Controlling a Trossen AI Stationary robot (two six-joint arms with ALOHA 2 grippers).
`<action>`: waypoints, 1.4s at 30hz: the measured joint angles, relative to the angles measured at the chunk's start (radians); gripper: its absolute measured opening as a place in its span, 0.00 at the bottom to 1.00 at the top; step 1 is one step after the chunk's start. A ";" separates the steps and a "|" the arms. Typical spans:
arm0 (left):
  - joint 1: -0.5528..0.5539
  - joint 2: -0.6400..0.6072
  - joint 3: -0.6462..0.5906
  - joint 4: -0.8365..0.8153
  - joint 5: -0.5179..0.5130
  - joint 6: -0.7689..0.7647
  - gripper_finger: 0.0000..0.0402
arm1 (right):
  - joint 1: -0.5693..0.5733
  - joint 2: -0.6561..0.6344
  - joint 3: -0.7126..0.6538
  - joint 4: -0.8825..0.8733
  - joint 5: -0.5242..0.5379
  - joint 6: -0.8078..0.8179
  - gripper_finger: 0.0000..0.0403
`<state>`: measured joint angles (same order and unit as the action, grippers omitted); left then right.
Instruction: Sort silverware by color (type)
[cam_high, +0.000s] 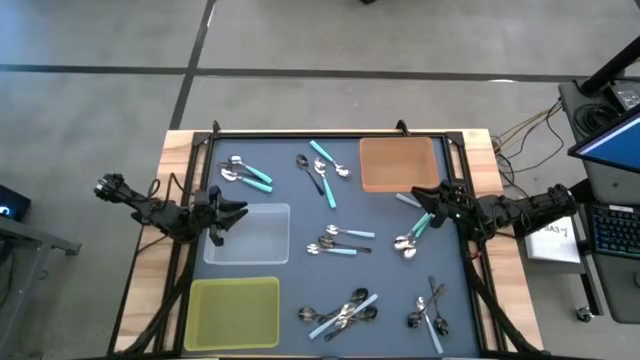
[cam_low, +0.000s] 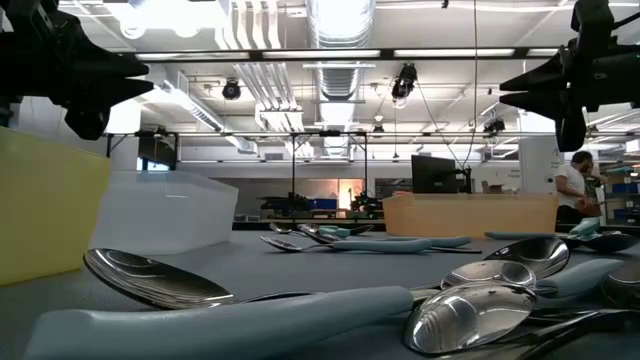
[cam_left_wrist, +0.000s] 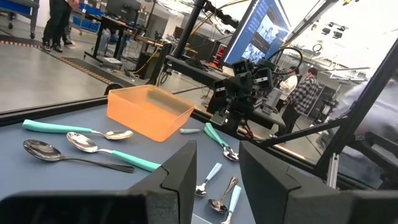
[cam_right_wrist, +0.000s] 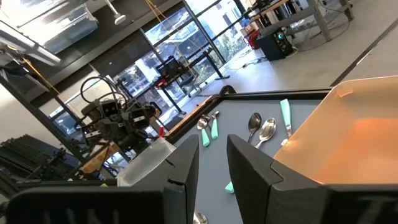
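Metal and plastic: the spoons (cam_high: 337, 244) lie scattered over the dark tabletop (cam_high: 300, 215); light, stiff, bowls polished and probably slippery, so the slim handles look the better place to pinch.
Left end effector (cam_high: 238, 210): hovers over the near corner of the clear tray (cam_high: 262, 250), fingers apart with a narrow gap, holding nothing.
Teal pair (cam_high: 247, 175): just behind the left end effector, handles clear of each other's bowls.
Yellow tray (cam_high: 235, 312): in front of the left end effector, empty.
Middle piles (cam_high: 342, 311): spoons crossed and touching, likely to drag neighbours.
Right end effector (cam_high: 421, 195): hovers beside the orange tray (cam_high: 399, 163), fingers slightly apart, empty; spoons (cam_high: 411, 240) lie just below it.
Edges: black rails frame the tabletop; open mat between clusters gives room.
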<state>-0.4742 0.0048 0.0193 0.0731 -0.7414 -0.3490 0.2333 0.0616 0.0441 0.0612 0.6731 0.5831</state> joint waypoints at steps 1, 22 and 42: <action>0.000 0.000 0.000 0.000 0.000 0.000 0.26 | 0.000 0.000 0.000 0.000 0.000 0.000 0.19; 0.000 0.000 0.000 0.000 0.000 0.000 0.26 | 0.000 0.000 0.000 0.000 0.000 0.000 0.19; 0.000 0.000 0.000 0.000 0.000 0.000 0.26 | 0.000 0.000 0.000 0.027 0.008 0.008 0.19</action>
<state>-0.4741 0.0048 0.0194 0.0728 -0.7414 -0.3492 0.2329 0.0616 0.0437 0.0881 0.6812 0.5914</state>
